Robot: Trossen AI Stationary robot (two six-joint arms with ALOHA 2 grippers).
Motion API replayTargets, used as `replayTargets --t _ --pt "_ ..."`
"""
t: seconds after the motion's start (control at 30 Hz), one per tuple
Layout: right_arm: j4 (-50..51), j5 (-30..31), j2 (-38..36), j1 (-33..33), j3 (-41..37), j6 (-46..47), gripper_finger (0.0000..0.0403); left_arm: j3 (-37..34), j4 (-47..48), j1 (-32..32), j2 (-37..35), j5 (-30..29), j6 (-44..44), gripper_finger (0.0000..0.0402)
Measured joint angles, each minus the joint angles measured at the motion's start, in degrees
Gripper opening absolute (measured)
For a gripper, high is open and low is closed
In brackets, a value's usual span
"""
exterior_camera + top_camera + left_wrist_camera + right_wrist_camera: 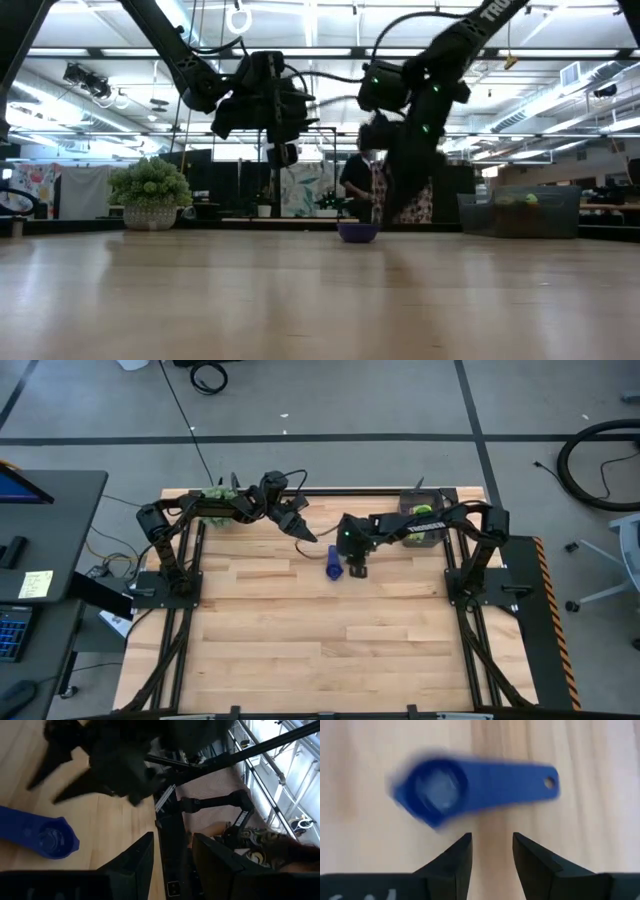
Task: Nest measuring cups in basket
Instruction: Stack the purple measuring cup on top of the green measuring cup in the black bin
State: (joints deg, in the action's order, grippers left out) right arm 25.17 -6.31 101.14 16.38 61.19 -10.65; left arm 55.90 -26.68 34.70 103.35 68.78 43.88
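One dark blue measuring cup (333,567) stands with its bowl on the wooden table near the far middle. Its flat handle (520,782) sticks out level, and the cup also shows in the low view (357,232). My right gripper (492,840) hovers open just above and beside it (357,568), pointing steeply down, with nothing between the fingers. My left gripper (172,840) is open and raised farther back and to the left (305,532); its view shows the cup (50,837). The dark grey basket (425,525) sits at the far right with coloured pieces inside.
A fuzzy green plant in a pot (215,495) stands at the far left corner (150,195). A person (365,185) shows in the room behind the table. Bare wood (330,650) stretches across the near half of the table.
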Motion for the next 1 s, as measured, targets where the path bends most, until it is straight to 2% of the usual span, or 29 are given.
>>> replayTargets --t 0.07,0.17,0.3,0.47,0.73,1.0 --pt "0.0 -4.4 0.0 0.5 1.7 10.1 0.0145 0.0 0.8 0.0 0.0 0.0 -0.1 0.0141" --pt "-0.3 -6.2 0.0 0.6 3.5 26.3 0.0145 0.0 2.2 0.0 0.0 1.2 -1.4 0.0141" --pt "-0.1 -3.5 -0.1 -0.9 4.0 43.8 0.0145 0.0 3.0 0.0 0.0 3.9 -2.6 0.0141" --pt "-0.8 1.2 0.0 -3.7 4.0 59.8 0.0145 0.0 3.0 0.0 0.0 3.8 -3.1 0.0141" --pt "-1.1 8.4 0.0 -6.8 4.0 60.6 0.0139 0.0 2.9 0.0 0.0 3.9 -4.1 0.0141" --pt "0.5 9.7 0.1 -7.5 4.0 58.1 0.0138 0.0 3.0 0.0 0.0 3.9 -4.1 0.0141"
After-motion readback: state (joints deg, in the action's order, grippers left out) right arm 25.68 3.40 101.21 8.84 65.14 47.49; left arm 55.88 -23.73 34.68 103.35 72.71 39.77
